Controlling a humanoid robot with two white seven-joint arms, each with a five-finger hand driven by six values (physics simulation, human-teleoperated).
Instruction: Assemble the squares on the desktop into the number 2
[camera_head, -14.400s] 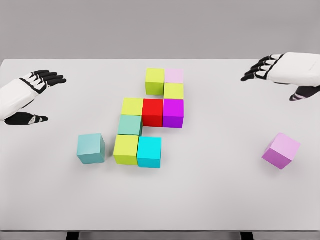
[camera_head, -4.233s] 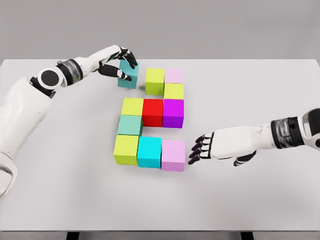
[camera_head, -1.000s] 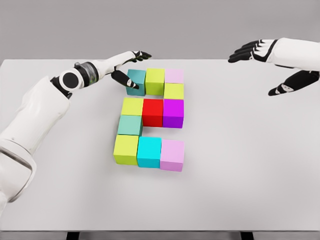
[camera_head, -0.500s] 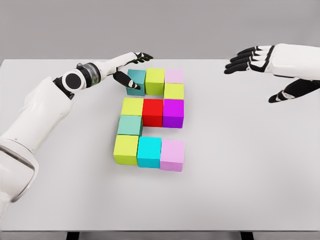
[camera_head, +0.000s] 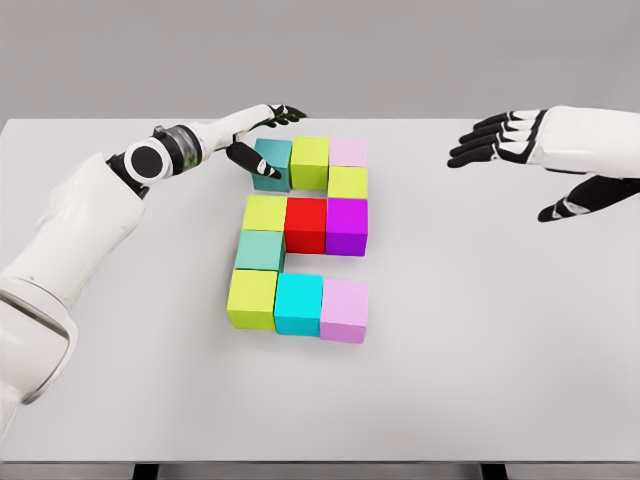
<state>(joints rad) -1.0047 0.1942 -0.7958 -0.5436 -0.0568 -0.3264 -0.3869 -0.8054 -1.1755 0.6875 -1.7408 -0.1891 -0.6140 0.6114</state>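
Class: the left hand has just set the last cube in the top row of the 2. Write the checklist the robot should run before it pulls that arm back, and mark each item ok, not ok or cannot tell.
1. Left hand has let go of the teal cube: ok, fingers are spread, though the thumb sits close to the cube's left face.
2. Teal cube joined to the lime cube: ok, no gap shows.
3. Teal cube square with the row: cannot tell, it may be slightly turned.
4. Shape reads as a 2: ok, all three rows and both links are filled.
5. Right hand clear of the cubes: ok, open, above the table.
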